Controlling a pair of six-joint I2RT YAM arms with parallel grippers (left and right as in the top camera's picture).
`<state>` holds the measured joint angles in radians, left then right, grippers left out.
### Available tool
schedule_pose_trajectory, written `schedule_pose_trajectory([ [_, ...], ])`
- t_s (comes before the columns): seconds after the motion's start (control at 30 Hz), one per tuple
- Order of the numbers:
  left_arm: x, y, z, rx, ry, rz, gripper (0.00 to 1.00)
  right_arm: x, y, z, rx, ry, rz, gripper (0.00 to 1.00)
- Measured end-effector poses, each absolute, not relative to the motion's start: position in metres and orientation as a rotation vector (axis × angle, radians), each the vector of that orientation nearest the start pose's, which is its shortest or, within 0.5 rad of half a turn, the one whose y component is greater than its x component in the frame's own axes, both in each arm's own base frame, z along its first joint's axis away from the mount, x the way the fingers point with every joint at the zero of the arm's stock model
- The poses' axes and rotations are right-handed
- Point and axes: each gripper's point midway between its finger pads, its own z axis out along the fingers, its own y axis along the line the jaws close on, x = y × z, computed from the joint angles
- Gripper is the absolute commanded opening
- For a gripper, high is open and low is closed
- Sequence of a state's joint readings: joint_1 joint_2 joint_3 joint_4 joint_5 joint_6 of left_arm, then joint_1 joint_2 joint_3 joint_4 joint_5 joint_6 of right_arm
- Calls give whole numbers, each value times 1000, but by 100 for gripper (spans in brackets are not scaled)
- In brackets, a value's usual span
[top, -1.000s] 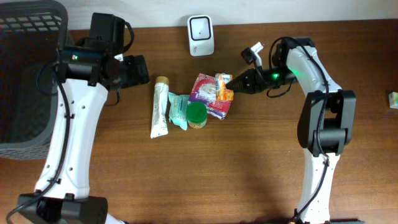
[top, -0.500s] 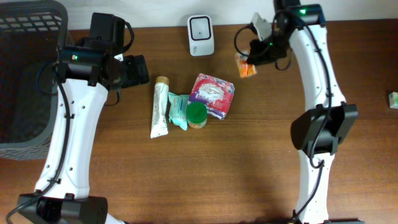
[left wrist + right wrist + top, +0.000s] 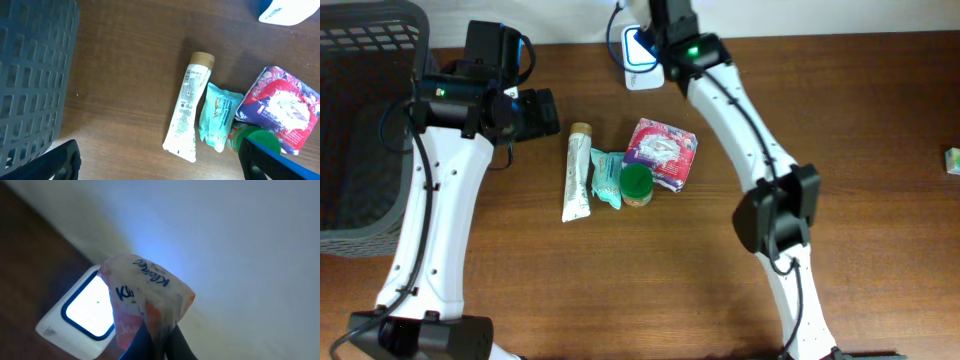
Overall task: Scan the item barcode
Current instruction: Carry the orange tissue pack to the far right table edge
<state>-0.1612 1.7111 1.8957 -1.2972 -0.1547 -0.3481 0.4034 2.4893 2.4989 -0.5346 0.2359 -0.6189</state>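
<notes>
My right gripper [image 3: 159, 332] is shut on a small orange-and-white tissue packet [image 3: 145, 297], pinching its lower edge. In the right wrist view the packet hangs just in front of the white barcode scanner [image 3: 82, 307], whose window glows. From overhead the right arm reaches across to the scanner [image 3: 638, 50] at the table's back edge and hides the packet. My left gripper [image 3: 542, 112] stands open to the left of the pile. Its dark fingers [image 3: 62, 162] hold nothing.
A white tube [image 3: 577, 172], a teal sachet [image 3: 607, 178], a green-lidded jar [image 3: 636, 184] and a pink-purple packet [image 3: 662, 152] lie together mid-table. A dark mesh basket [image 3: 360, 120] stands at the far left. A small item [image 3: 952, 160] lies at the right edge.
My right arm has lifted the tissue packet off the pile and swung it back and left, ending at the scanner. The left arm has not moved.
</notes>
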Motion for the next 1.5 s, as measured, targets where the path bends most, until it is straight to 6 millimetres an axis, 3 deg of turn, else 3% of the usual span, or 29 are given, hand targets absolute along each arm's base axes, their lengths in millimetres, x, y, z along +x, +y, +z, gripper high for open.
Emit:
schedule_pose_trajectory([
  [0.07,394,-37,260,-296,2644,43,99,649,234,175,-966,1930,-401,4],
  [0.13,394,-37,260,-296,2644,43,99,650,236,154,-995,1952,-396,4],
  [0.3,394,-37,260,-296,2644,43,99,656,237,154,-898,1965,-304,4],
  [0.33,394,-37,260,-296,2644,43,99,658,230,153,-835,1995,-274,4],
  [0.4,394,-37,260,-296,2644,43,99,664,197,151,-688,2075,-233,4],
  [0.47,394,-37,260,-296,2645,43,99,664,133,150,-480,2203,-208,4],
  [0.5,394,-37,260,-296,2645,44,99,657,80,154,-304,2292,-198,4],
  [0.57,394,-37,260,-296,2645,44,99,641,-5,168,-14,2366,-200,4],
  [0.63,394,-37,260,-296,2644,43,99,603,-94,167,296,2465,-226,4],
  [0.67,394,-37,260,-296,2644,43,99,584,-128,162,407,2506,-246,4],
  [0.7,394,-37,260,-296,2644,43,99,549,-185,150,598,2568,-283,4],
  [0.9,394,-37,260,-296,2644,43,99,466,-311,134,1015,2552,-341,4],
  [1.0,394,-37,260,-296,2644,43,99,434,-366,117,1161,2490,-373,13],
  [1.1,394,-37,260,-296,2644,43,99,413,-389,89,1234,2481,-340,11],
  [1.2,394,-37,260,-296,2644,43,99,425,-376,64,1146,2517,-207,11],
  [1.23,394,-37,260,-296,2644,43,99,430,-369,61,1120,2528,-178,33],
  [1.27,394,-37,260,-296,2644,43,99,434,-365,62,1102,2529,-164,63],
  [1.4,394,-37,260,-296,2644,43,99,441,-355,61,1062,2548,-125,66],
  [1.5,394,-37,260,-296,2644,43,99,448,-335,62,1029,2555,39,70],
])
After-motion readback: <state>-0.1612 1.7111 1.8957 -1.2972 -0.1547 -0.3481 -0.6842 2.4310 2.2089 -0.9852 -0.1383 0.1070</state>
